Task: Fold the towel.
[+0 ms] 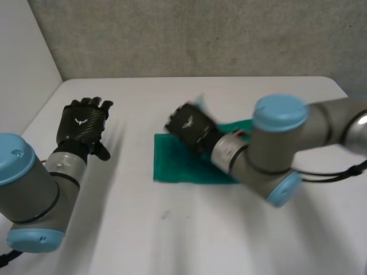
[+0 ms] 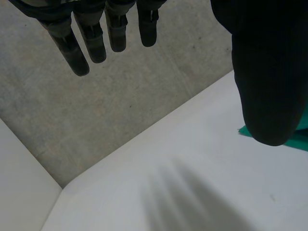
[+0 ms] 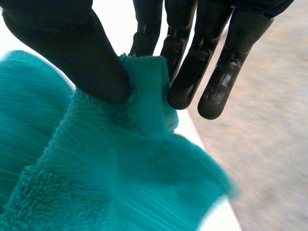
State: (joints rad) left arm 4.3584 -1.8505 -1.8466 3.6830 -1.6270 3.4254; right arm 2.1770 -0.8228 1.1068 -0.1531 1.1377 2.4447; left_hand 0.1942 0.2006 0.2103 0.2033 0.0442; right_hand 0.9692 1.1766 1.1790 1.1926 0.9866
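White table point(image 1: 172, 229) against a rough grey wall point(image 1: 200, 34), with a pale side panel point(image 1: 23, 51) at the robot's left. Counted on the table: one teal towel point(image 1: 183, 166). Counted above it: two arms and two black hands.

Lying mostly flat near the middle of the table, that towel, with its right part covered by the right arm point(image 1: 281, 143) and so hidden from the head camera. Raised over the cloth, the right hand point(image 1: 189, 127), its back turned upward and its fingers out of sight behind it there. From the right wrist, a plainer look: a fold of the towel point(image 3: 120, 173) pinched between the thumb point(image 3: 82, 53) and the fingers point(image 3: 192, 72), lifted clear of the table at that spot. Whether a corner or a stretch of edge, impossible to tell. Beyond the fingertips, table rim and grey wall.

Well apart from the towel, over bare table toward the left side, the left hand point(image 1: 83, 123). Released, grasping nothing: fingers point(image 2: 96, 38) straight and spread, thumb point(image 2: 269, 72) held wide of them. Just past that thumb, one small sliver of towel point(image 2: 302, 134), the rest cut off behind it. Cut off too at the left edge of the head view, the left arm point(image 1: 34, 200).
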